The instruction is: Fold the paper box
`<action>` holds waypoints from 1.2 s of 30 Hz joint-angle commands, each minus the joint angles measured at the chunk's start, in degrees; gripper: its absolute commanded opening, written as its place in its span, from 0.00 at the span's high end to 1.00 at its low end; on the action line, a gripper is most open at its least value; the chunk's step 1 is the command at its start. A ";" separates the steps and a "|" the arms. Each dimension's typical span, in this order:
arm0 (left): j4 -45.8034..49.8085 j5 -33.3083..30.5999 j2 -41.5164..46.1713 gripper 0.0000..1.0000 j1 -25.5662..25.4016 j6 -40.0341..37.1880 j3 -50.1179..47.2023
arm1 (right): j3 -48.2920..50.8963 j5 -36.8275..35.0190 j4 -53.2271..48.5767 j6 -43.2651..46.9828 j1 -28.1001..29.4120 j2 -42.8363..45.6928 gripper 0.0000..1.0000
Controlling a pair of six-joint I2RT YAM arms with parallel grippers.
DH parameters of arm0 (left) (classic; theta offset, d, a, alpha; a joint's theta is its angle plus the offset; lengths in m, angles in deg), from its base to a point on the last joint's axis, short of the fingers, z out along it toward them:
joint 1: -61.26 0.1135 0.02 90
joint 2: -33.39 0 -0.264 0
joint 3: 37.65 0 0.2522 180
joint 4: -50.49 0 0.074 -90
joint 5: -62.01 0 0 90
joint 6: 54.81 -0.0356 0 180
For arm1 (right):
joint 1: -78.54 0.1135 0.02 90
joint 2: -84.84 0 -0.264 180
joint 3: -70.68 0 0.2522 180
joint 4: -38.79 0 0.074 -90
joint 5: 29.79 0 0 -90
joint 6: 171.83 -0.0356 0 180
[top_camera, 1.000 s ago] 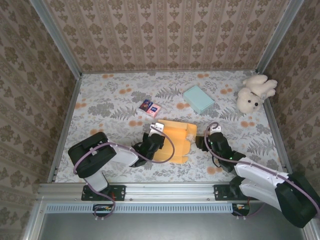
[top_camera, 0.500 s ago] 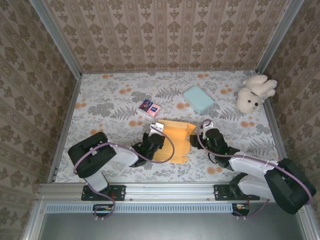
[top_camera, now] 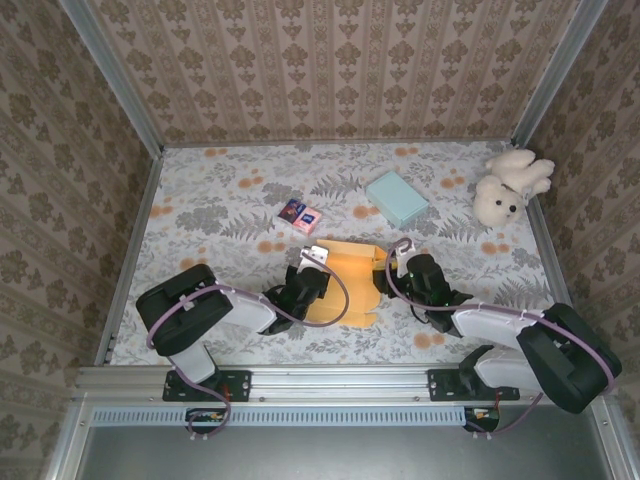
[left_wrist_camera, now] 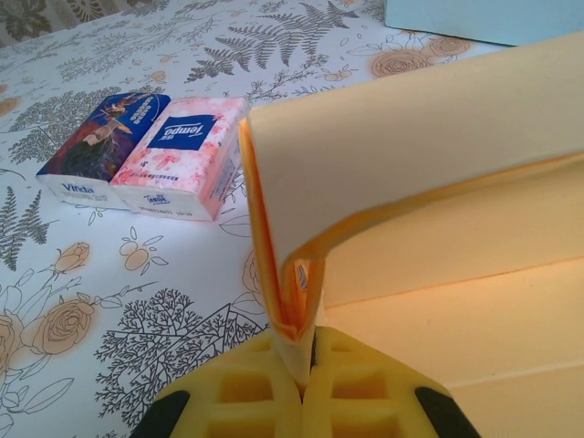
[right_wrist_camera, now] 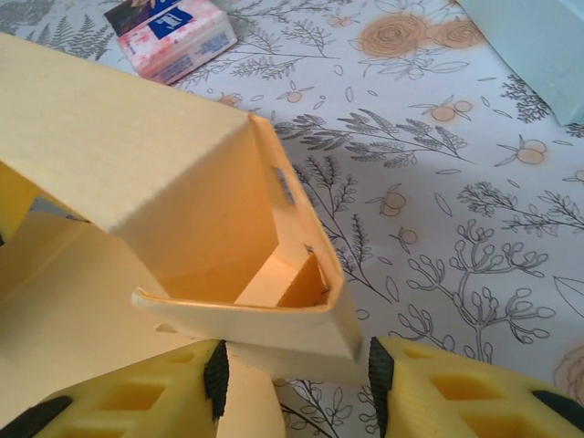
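The paper box (top_camera: 345, 285) lies at the near middle of the table (top_camera: 220, 200), between the two arms and partly raised. It is thin yellow card, judged light and easily bent. In the left wrist view one panel is seen bowed into a curve where it is held. The card is likely to crease wherever it is pinched hard, so hold is best taken close to the scored fold lines, near an edge, and not on a free flap tip.

At the box's 9 o'clock edge, a standing flap is pinched between the closed fingers of the left gripper (left_wrist_camera: 306, 370). At the 3 o'clock side, the right gripper (right_wrist_camera: 297, 370) is partly open, and a folded corner wall is straddled by its fingers. Whether the pads touch the card cannot be told.

Two tissue packs (top_camera: 301, 214) are seen at 11 o'clock from the box, near but apart from it. A teal box (top_camera: 397, 197) lies at 1 o'clock, and a white plush toy (top_camera: 508, 185) is found well apart at 2 o'clock, by the wall.
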 commanded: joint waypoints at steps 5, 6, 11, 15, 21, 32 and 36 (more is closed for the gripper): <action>3.22 2.79 -1.09 1.00 -0.54 -2.02 -1.16 | -1.66 2.09 3.79 0.69 0.82 -0.49 0.57; 3.16 2.87 -1.15 1.00 -0.50 -2.01 -1.15 | -1.61 2.00 4.09 0.48 0.82 -0.41 0.57; 3.16 3.13 -1.17 1.00 -0.68 -1.85 -0.89 | -1.89 4.66 5.87 0.02 0.97 -1.38 0.63; 3.24 3.29 -1.18 1.00 -0.94 -1.69 -0.46 | -2.71 6.00 7.31 0.26 1.53 -3.78 0.66; 3.36 3.09 -1.99 1.00 -1.89 -1.50 0.41 | -3.28 3.59 11.03 -0.27 3.79 -6.61 0.66; 3.86 2.35 -4.56 1.00 -3.82 -1.15 1.97 | -4.32 -12.74 17.11 -0.24 7.07 -14.91 0.59; 4.20 2.65 -4.36 1.00 -4.19 -1.00 1.93 | -3.94 -17.28 20.50 0.39 7.08 -17.10 0.69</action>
